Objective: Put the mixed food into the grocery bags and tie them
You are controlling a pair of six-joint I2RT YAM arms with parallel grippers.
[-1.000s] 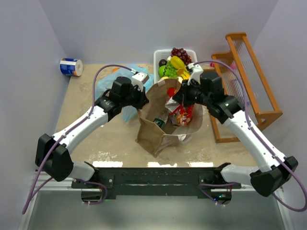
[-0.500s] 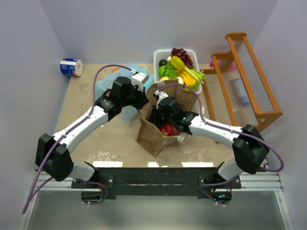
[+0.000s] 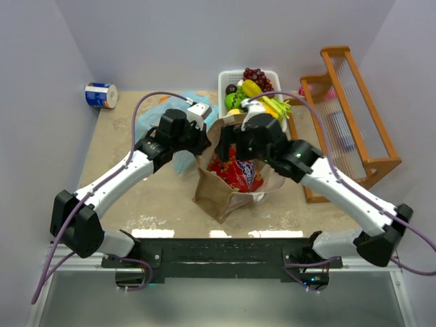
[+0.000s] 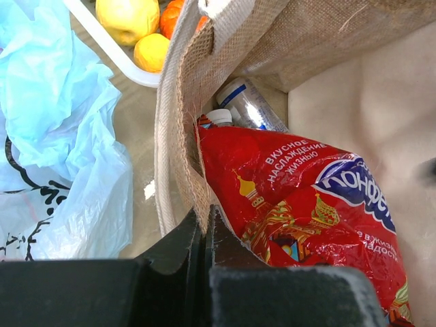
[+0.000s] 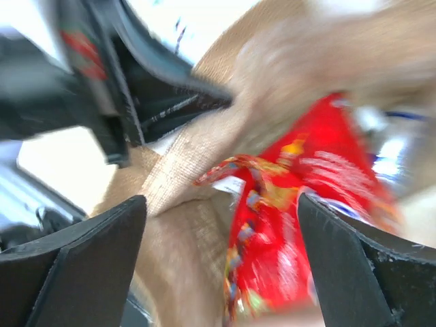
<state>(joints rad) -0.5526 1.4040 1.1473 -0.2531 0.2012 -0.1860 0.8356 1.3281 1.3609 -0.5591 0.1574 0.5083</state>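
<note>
Looking down from above, we find the brown paper bag (image 3: 211, 194) in the middle of the surface (image 3: 163, 204), its mouth gaping toward the far wall and both arms meeting at it. The left end effector (image 4: 204, 219) is pressed together on the bag's left rim. Its wrist view shows the coarse brown edge pinched between the two dark fingers, just beside a red snack packet (image 4: 300, 197) that lies inside the bag with a silvery can (image 4: 244, 107) tucked beyond it. The right end effector (image 5: 219, 204) hangs over the mouth of the bag with its fingers (image 5: 75, 259) spread wide, gripping nothing (its wrist view is badly blurred, but the gap is plain). The red packet sits below that gap, apart from both fingers, and the left end effector shows as a dark shape at the rim on the far side.

The toy fruits (image 3: 251, 90) are piled in a white slotted basket (image 3: 222, 80) against the far wall, just behind the paper bag and just beyond the right end effector, with purple grapes (image 3: 257, 73) at the back of the heap. The light-blue plastic bag (image 3: 151, 122) lies crumpled on the surface to the left of the paper bag, partly under the left arm and close beside the left end effector. A wooden rack (image 3: 335, 52) stands at the right edge and a blue-and-white roll (image 3: 101, 95) in the far left corner.
</note>
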